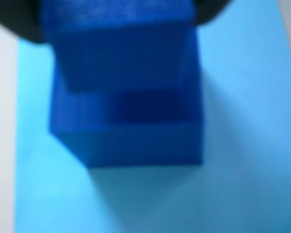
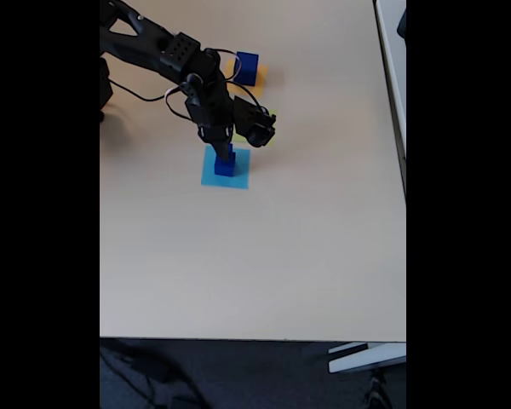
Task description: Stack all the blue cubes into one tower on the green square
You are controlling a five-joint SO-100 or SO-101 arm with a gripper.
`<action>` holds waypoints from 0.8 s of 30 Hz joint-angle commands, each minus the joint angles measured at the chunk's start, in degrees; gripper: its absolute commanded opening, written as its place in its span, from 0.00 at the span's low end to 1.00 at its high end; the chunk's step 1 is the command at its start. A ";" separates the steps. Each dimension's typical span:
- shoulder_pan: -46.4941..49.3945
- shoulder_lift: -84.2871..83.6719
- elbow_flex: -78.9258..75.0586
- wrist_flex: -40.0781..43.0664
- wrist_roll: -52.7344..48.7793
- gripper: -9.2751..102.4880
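On the light-blue square patch (image 2: 226, 167), the gripper (image 2: 227, 152) grips a blue cube (image 1: 121, 43) atop another (image 1: 131, 131); open to release it.

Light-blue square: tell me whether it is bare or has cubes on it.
Occupied. In the wrist view one blue cube stands on the light-blue square and another is held above it; the fixed view shows the hand right over them.

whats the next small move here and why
Probably open and release the upper blue cube: the end effector holds it over another on the light-blue square, while the green square lies beside the arm.
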 commanded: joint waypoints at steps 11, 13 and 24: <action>0.70 0.53 0.00 -1.23 0.26 0.09; 0.62 0.53 0.00 -1.23 0.35 0.09; 0.44 0.53 0.97 -1.41 1.05 0.11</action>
